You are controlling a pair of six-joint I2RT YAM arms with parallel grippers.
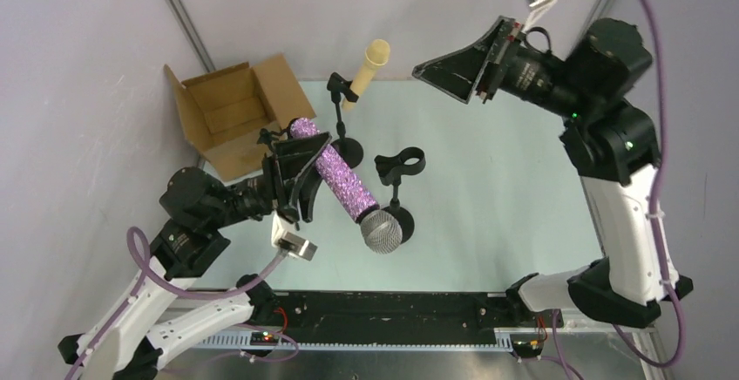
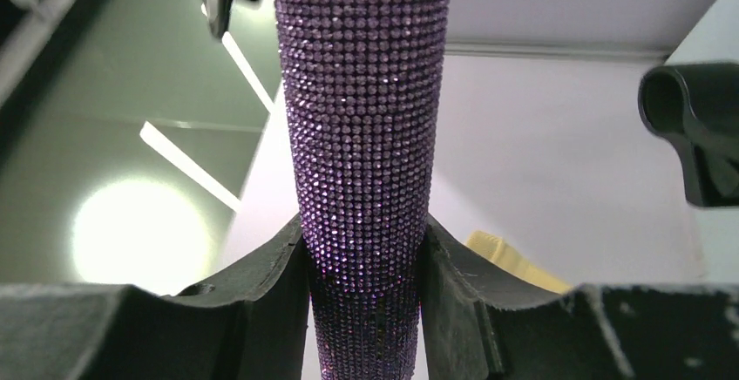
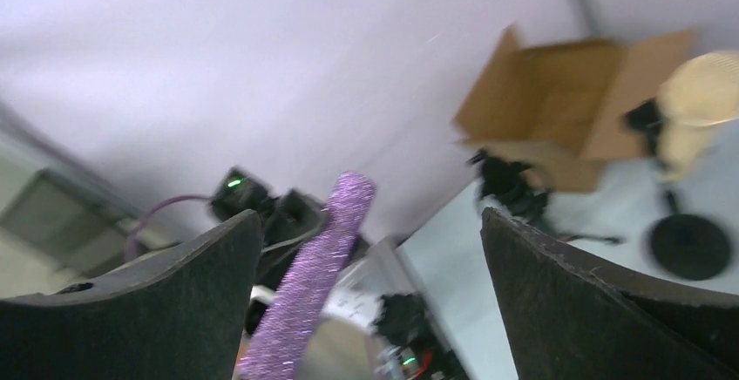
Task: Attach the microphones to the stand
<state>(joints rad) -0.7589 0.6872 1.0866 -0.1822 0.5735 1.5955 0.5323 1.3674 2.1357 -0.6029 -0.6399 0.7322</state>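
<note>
My left gripper (image 1: 301, 164) is shut on the purple glitter microphone (image 1: 342, 179), gripping its narrow tail end (image 2: 364, 179); its silver mesh head (image 1: 382, 230) points toward the near table edge, above the table. The empty black stand clip (image 1: 400, 166) is just right of the microphone's body and also shows in the left wrist view (image 2: 693, 123). The cream-beige microphone (image 1: 366, 71) sits clipped in the far stand (image 1: 338, 92). My right gripper (image 1: 453, 68) is open and empty, raised at the back right. The black microphone is out of view.
An open cardboard box (image 1: 231, 114) stands at the back left, behind my left gripper. Round black stand bases (image 1: 349, 149) sit on the pale blue table (image 1: 505, 197). The side wall is close on the left.
</note>
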